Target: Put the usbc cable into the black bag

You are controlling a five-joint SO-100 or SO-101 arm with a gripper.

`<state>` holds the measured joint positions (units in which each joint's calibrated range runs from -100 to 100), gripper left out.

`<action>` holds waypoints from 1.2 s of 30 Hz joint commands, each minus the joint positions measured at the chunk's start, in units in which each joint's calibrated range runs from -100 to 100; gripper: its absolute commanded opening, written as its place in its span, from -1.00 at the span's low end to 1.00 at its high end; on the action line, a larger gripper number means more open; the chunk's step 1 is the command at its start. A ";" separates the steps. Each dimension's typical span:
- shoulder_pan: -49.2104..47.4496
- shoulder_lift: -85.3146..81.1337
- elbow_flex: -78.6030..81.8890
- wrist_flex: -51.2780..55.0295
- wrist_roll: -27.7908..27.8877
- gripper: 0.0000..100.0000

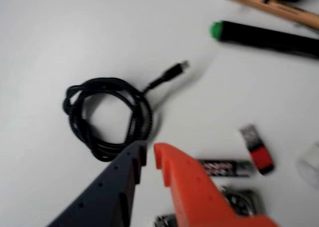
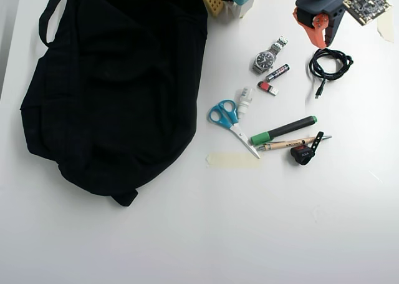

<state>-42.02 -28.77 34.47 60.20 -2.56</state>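
Note:
The usbc cable (image 1: pixel 107 117) is a thin black coil on the white table, its plug (image 1: pixel 183 66) pointing up and right in the wrist view. My gripper (image 1: pixel 149 154) hovers just below the coil's lower right edge there, with a dark blue finger (image 1: pixel 130 172) and an orange finger (image 1: pixel 172 174) only narrowly parted and nothing between them. Seen from overhead, the gripper (image 2: pixel 325 39) is just above the cable (image 2: pixel 330 64) at the top right. The black bag (image 2: pixel 112 84) lies flat across the left side, far from both.
A wristwatch (image 2: pixel 265 59), a battery (image 2: pixel 277 72) and a red USB stick (image 2: pixel 267 87) lie left of the cable. Below are blue scissors (image 2: pixel 225 117), a green-capped black marker (image 2: pixel 283 129), a wooden pen (image 2: pixel 293 143) and a strip of tape (image 2: pixel 232 160).

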 commanded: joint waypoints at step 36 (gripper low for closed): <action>-9.37 21.72 -1.95 -23.08 -1.74 -0.74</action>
<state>-51.12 -6.76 34.47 37.88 -3.98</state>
